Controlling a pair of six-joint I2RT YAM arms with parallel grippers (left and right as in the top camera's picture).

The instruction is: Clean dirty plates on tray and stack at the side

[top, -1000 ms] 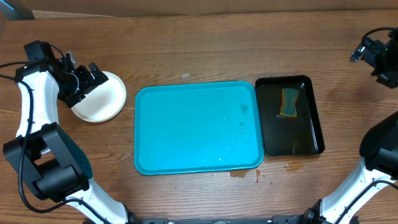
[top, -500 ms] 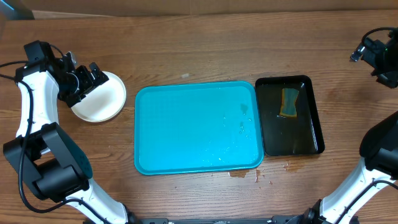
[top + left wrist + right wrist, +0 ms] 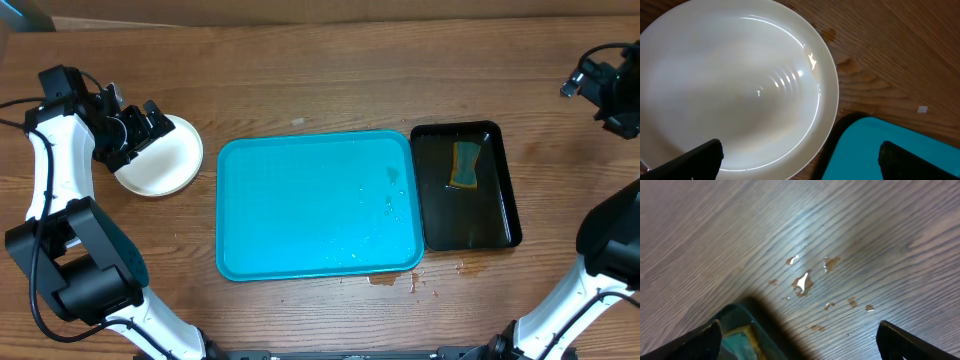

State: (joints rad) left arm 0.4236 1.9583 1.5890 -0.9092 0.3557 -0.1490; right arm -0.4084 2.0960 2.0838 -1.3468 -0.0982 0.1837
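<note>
The plates (image 3: 160, 158) lie stacked on the table left of the turquoise tray (image 3: 318, 205); only the top pale plate shows, and it looks clean in the left wrist view (image 3: 735, 85). The tray holds no plates, just water drops. My left gripper (image 3: 140, 128) is open and empty, hovering over the stack's upper left edge; in its wrist view the fingertips (image 3: 800, 157) span the plate rim and the tray corner (image 3: 880, 150). My right gripper (image 3: 600, 85) is open and empty at the far right, above bare wood (image 3: 805, 240).
A glossy black tray (image 3: 465, 185) with a yellow-green sponge (image 3: 466, 165) lies right of the turquoise tray; its corner shows in the right wrist view (image 3: 740, 325). Water spots lie on the wood (image 3: 802, 280) and below the turquoise tray (image 3: 395, 280).
</note>
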